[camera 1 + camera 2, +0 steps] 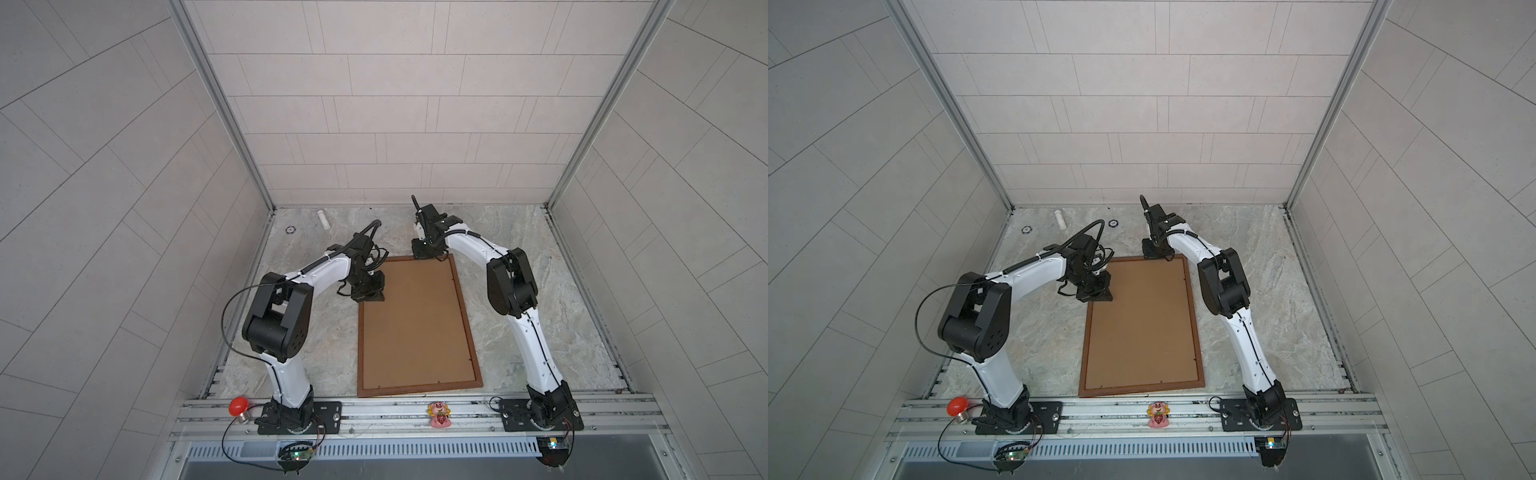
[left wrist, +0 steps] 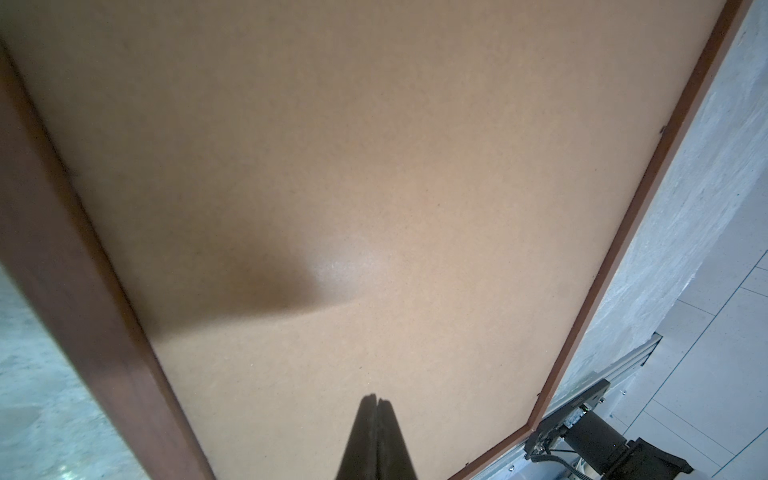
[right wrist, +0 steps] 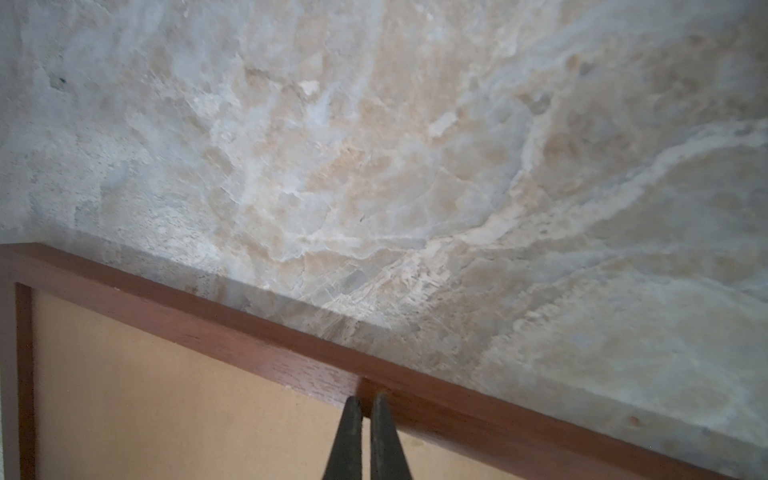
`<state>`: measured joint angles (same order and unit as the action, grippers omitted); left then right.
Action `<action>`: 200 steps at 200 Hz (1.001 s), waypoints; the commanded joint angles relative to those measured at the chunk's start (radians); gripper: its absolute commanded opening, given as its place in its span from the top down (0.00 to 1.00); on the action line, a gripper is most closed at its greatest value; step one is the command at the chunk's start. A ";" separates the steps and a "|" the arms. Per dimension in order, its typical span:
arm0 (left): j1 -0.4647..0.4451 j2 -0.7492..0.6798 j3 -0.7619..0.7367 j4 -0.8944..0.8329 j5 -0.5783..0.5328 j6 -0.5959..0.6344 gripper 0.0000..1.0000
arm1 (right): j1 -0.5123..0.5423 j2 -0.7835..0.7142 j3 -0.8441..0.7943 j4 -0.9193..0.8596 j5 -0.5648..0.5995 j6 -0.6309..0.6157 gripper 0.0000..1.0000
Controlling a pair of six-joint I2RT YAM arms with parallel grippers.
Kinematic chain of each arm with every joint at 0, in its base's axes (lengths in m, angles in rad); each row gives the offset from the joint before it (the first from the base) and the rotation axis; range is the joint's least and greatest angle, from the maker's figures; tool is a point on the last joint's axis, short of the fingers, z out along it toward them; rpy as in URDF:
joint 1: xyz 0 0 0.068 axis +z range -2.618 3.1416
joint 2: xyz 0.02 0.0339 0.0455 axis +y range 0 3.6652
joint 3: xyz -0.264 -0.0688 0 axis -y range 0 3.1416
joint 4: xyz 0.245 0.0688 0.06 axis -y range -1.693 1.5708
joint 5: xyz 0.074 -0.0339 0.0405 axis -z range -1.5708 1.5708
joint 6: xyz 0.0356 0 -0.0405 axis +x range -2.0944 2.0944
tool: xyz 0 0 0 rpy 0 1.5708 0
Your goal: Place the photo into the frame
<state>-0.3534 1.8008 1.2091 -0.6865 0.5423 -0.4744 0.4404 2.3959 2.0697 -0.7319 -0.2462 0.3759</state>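
Brightness: both top views are evenly, softly lit.
Shadow: a soft dark patch is cast on the backing board [image 2: 415, 124].
Glare: a pale sheen is seen beside it.
Focus: the frame [image 2: 62, 249] is blurred close up.
Blur: the table [image 3: 374, 124] is softened.

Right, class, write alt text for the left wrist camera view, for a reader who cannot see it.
The left gripper, jaws shut and empty, points at a plain light brown backing board that fills most of the view. A dark brown wooden frame borders the board on two sides, with pale marbled table beyond it.
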 commanded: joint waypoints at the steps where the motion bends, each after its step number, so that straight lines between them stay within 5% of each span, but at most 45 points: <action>1: 0.005 0.002 -0.009 -0.008 0.005 0.013 1.00 | 0.008 0.028 -0.018 -0.031 0.014 -0.012 1.00; 200: 0.007 0.015 0.014 -0.020 0.005 0.028 1.00 | 0.020 0.115 -0.007 -0.167 0.056 -0.049 1.00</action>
<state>-0.3534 1.8065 1.2091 -0.6872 0.5426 -0.4698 0.4469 2.4073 2.0785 -0.7483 -0.2256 0.3550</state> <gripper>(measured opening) 0.046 0.048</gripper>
